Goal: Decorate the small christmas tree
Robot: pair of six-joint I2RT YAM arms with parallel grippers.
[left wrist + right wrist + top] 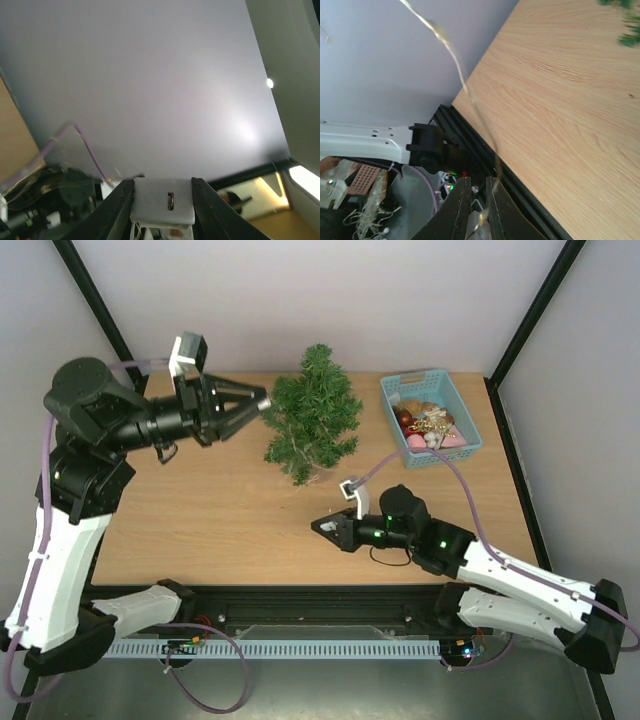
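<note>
The small christmas tree (313,415) stands upright at the back middle of the table, and a few of its green tips show in the right wrist view (626,31). My left gripper (260,400) is raised just left of the tree. In the left wrist view it (162,181) is shut on a small white box (155,202) with a slot. My right gripper (322,527) is low over the table in front of the tree. In its wrist view it (475,182) is shut on a thin gold wire string (455,60) that runs up and away.
A light-blue basket (395,392) at the back right holds red, pink and gold ornaments (428,426). The table's near edge and black rail (470,135) lie just beside the right gripper. Black frame posts stand at the back corners.
</note>
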